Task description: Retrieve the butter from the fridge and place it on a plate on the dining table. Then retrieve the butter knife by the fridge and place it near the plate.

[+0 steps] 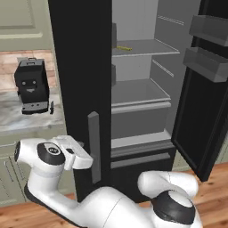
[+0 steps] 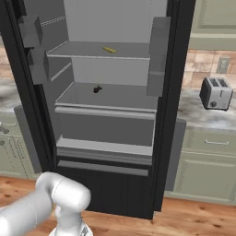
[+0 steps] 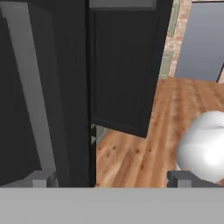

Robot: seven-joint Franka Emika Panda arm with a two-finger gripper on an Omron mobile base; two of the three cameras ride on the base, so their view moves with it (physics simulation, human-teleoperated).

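While the small flat yellow butter stick (image 2: pixel 109 50) lies on the open black fridge's (image 1: pixel 80 67) upper shelf, our gripper (image 3: pixel 109 178) gapes wide and empty, so everything remains undone.

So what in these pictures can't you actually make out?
- Butter knife: left base view, a tiny dark sliver beside the coffee machine; too small to tell its shape.
- Dark lump on the lower fridge shelf: right base view, too small to identify.
- Butter: a small yellow strip on the upper shelf; no detail visible.
- End effector: hand view, open, both fingertips in view above the grey band at the bottom.
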